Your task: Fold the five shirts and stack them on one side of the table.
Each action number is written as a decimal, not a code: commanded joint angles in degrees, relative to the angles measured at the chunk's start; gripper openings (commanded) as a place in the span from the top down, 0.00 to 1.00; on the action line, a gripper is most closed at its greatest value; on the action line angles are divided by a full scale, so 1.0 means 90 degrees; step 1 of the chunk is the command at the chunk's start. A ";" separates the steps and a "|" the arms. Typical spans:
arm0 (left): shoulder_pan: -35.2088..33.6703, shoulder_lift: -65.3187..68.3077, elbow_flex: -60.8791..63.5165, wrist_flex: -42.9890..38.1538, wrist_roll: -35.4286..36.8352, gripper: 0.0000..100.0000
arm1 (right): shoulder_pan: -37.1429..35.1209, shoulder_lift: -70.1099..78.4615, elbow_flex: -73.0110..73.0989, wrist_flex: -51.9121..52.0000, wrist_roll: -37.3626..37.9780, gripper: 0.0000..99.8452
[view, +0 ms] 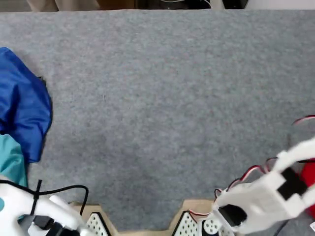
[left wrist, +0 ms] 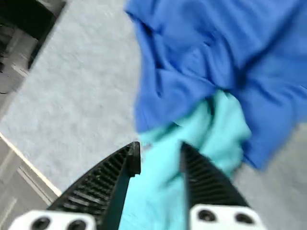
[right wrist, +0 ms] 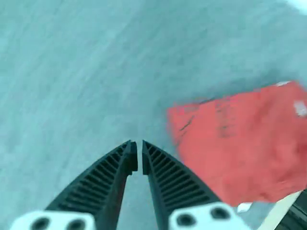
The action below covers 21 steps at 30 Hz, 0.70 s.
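A crumpled blue shirt (view: pixel 22 108) lies at the table's left edge, with a teal shirt (view: pixel 10 162) partly under its near side. My left gripper (left wrist: pixel 159 158) hovers open over the teal shirt (left wrist: pixel 211 139), just short of the blue shirt (left wrist: pixel 216 52). At the right edge lies a flat red shirt (view: pixel 309 179). In the right wrist view my right gripper (right wrist: pixel 139 155) is shut on nothing above bare grey cloth, beside the red shirt (right wrist: pixel 240 143). The left arm (view: pixel 39 211) sits at the near left, the right arm (view: pixel 266 196) at the near right.
Grey felt (view: pixel 167 98) covers the whole table. The arms' bases (view: pixel 192 223) stand on a wooden board at the near edge. The table's edge (left wrist: pixel 24 163) runs close to the left gripper, and another edge (right wrist: pixel 283 211) lies just past the red shirt.
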 commanded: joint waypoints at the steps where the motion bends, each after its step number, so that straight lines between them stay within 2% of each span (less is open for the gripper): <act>1: -0.0147 -0.0005 0.0606 -0.1368 -0.0029 0.80 | -0.0796 -0.1187 0.1568 0.0098 0.0020 0.97; 4: -0.0117 0.0386 0.0742 -0.1963 0.0205 0.80 | -0.1363 -0.1861 0.2496 0.0068 -0.0127 0.97; 7: -0.0078 0.1245 0.0195 -0.1915 0.0518 0.80 | -0.1783 -0.2252 0.2886 0.0000 -0.0352 0.97; 9: -0.0068 0.1958 -0.0469 -0.1553 0.0596 0.80 | -0.2007 -0.2320 0.2945 -0.0039 -0.0371 0.97; 15: 0.0156 0.4147 -0.3145 0.0381 0.0957 0.80 | -0.2515 -0.1998 0.2974 -0.0313 -0.0381 0.97; 21: 0.0391 0.6247 -0.5597 0.1436 0.1553 0.80 | -0.2584 -0.1411 0.2965 -0.0381 -0.0606 0.97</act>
